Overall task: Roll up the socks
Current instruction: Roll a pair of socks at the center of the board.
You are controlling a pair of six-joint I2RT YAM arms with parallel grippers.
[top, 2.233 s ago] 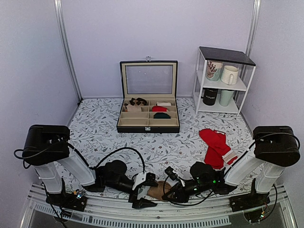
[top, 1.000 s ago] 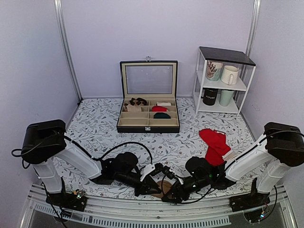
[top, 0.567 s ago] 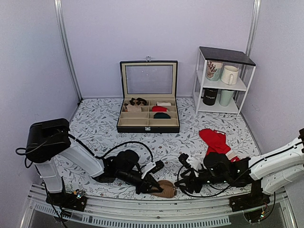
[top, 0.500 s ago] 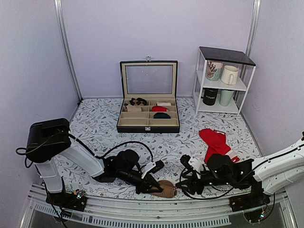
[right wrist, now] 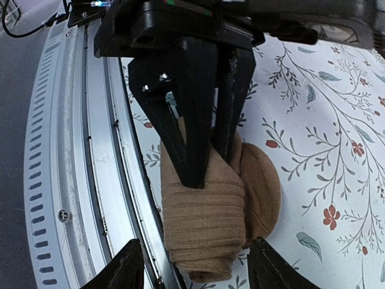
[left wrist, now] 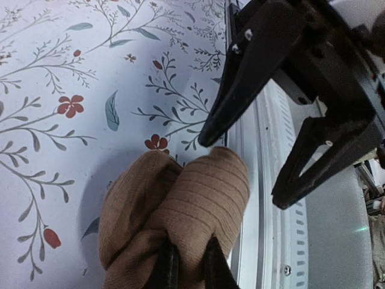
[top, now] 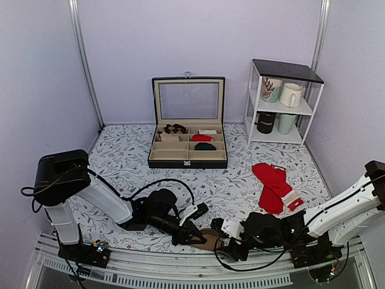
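Note:
The socks [top: 209,238] are a tan ribbed bundle, partly rolled, lying at the table's front edge beside the metal rail. My left gripper [top: 194,235] is shut on them. In the left wrist view its fingers [left wrist: 169,270] pinch a fold of the socks [left wrist: 186,208]. My right gripper [top: 227,242] is open and low on the right side of the bundle. In the right wrist view its fingertips [right wrist: 123,268] straddle the near end of the socks [right wrist: 204,211] without touching, and the left gripper [right wrist: 207,168] clamps the bundle from the far side.
A black compartment box [top: 187,161] with its lid raised holds small rolls at mid-table. Red socks with a white tag [top: 274,183] lie to the right. A white shelf with mugs [top: 280,102] stands at the back right. The metal rail [right wrist: 90,180] runs beside the bundle.
My right gripper let go, swung out to the right while opening wider, then came back low along the front edge to the bundle. The left gripper has closed on the socks.

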